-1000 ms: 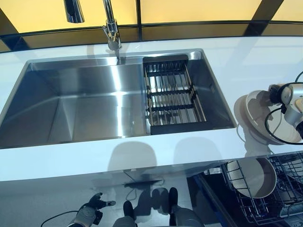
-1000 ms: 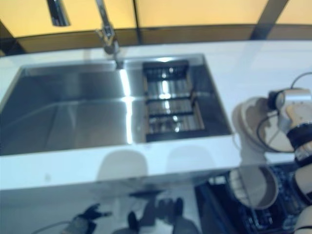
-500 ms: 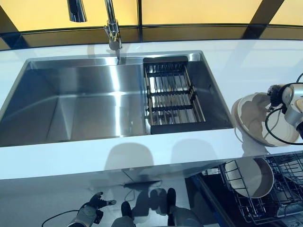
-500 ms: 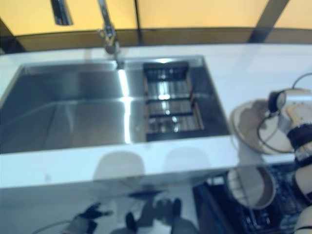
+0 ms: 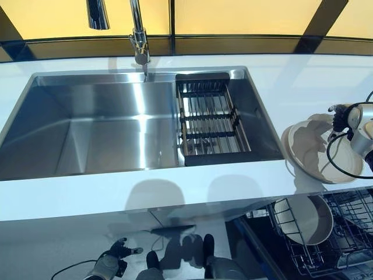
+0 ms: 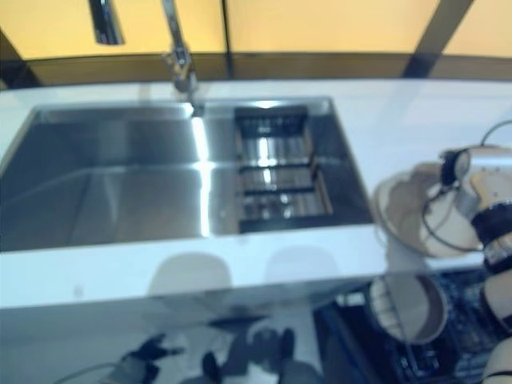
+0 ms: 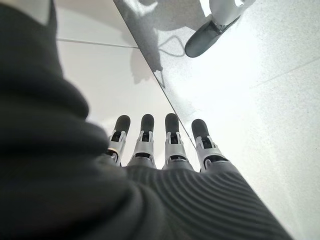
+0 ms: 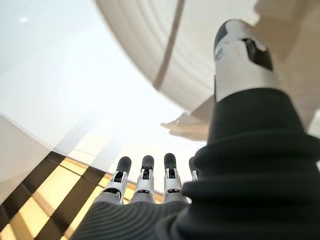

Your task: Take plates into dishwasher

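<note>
A cream plate sits on the white worktop just right of the sink, lying flat. The right hand is at the plate's far right edge, thumb against the plate and fingers straight, so it's relaxed open, not gripping. Below that worktop edge, a second plate stands in the dishwasher rack. There's a dark drying rack inside the sink's right end. The left hand hangs low near the floor, fingers straight.
</note>
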Motion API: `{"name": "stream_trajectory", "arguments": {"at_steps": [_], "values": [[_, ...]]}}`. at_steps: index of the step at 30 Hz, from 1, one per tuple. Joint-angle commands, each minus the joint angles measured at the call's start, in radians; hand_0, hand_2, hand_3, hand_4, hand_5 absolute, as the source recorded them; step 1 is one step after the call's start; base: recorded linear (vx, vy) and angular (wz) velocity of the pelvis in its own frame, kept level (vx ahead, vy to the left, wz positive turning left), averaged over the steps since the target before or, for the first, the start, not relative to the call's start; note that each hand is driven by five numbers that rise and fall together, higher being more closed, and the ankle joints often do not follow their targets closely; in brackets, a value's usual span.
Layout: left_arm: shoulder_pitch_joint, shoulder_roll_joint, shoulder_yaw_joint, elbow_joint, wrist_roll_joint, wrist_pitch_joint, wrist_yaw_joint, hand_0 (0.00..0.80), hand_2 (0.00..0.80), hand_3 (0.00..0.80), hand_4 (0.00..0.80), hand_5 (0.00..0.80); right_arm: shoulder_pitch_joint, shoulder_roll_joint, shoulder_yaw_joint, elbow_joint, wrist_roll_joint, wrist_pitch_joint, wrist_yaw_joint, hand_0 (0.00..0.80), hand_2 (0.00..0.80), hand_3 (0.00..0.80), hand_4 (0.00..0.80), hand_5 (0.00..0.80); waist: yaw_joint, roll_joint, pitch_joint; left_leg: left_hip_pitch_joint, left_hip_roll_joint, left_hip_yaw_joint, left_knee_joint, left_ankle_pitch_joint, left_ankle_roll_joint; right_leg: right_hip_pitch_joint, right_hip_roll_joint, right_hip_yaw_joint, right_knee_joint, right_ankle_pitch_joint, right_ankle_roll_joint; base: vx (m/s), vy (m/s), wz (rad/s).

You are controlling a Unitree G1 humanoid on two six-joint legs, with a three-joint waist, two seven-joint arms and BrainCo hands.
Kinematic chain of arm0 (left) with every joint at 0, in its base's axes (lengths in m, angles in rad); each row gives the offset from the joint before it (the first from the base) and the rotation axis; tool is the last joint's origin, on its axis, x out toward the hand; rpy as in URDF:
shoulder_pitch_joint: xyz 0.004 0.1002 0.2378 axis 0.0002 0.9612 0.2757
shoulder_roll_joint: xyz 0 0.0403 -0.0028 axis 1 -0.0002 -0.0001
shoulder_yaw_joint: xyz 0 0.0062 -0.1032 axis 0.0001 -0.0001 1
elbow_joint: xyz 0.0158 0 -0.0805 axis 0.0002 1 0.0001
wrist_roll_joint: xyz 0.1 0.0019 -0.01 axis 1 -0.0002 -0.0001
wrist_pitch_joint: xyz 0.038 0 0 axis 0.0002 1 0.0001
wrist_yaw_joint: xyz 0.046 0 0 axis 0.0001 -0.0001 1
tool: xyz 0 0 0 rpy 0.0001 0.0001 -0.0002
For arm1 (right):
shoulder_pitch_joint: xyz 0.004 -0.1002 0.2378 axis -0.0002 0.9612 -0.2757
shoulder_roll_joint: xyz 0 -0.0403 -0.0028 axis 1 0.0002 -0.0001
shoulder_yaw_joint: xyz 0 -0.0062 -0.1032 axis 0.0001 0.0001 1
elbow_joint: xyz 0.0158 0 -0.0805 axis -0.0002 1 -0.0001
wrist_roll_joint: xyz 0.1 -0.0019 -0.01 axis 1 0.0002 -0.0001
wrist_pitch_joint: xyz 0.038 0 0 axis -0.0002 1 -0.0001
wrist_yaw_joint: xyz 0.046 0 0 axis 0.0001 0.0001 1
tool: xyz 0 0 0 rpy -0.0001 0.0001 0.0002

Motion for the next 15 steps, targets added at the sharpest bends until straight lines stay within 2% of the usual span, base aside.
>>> {"name": "stream_trajectory", "arguments": {"at_steps": [1, 8, 12, 15], "values": [[-0.041, 0.021, -0.028, 0.038, 0.011, -0.017, 0.01, 0.0, 0.0, 0.0, 0.0, 0.0, -0.093, -0.056, -0.012, 0.018, 0.058, 0.066, -0.103, 0.0, 0.0, 0.0, 0.0, 0.0, 0.0, -0.042, -0.021, 0.007, 0.001, -0.014, -0.002, -0.049, -0.002, 0.036, -0.034, 0.002, -0.001, -0.067, 0.092, 0.0, 0.0, 0.0], [-0.035, 0.02, -0.023, 0.042, 0.003, -0.015, 0.017, 0.0, 0.0, 0.0, 0.0, 0.0, -0.065, -0.105, -0.082, -0.038, 0.123, 0.121, -0.204, 0.0, 0.0, 0.0, 0.0, 0.0, -0.022, -0.053, -0.033, 0.025, 0.001, -0.002, -0.002, -0.059, 0.003, 0.044, -0.029, 0.018, -0.001, -0.067, 0.096, 0.012, 0.015, -0.02], [-0.037, 0.022, -0.006, 0.044, 0.0, -0.006, 0.014, 0.0, 0.0, 0.0, 0.0, 0.0, 0.018, -0.123, -0.156, -0.163, 0.15, 0.127, -0.233, 0.0, 0.0, 0.0, 0.0, 0.0, -0.045, -0.056, -0.037, 0.034, 0.0, 0.01, -0.002, -0.064, 0.008, 0.045, -0.026, 0.031, -0.001, -0.065, 0.098, 0.002, 0.025, -0.05], [-0.034, 0.019, 0.01, 0.047, 0.009, -0.007, 0.012, 0.0, 0.0, 0.0, 0.0, 0.0, 0.123, -0.113, -0.239, -0.276, 0.148, 0.163, -0.201, 0.0, 0.0, 0.0, 0.0, 0.0, -0.06, -0.057, -0.038, 0.037, 0.0, 0.016, -0.002, -0.066, 0.011, 0.043, -0.024, 0.04, -0.001, -0.064, 0.099, -0.001, 0.006, -0.02]]}}
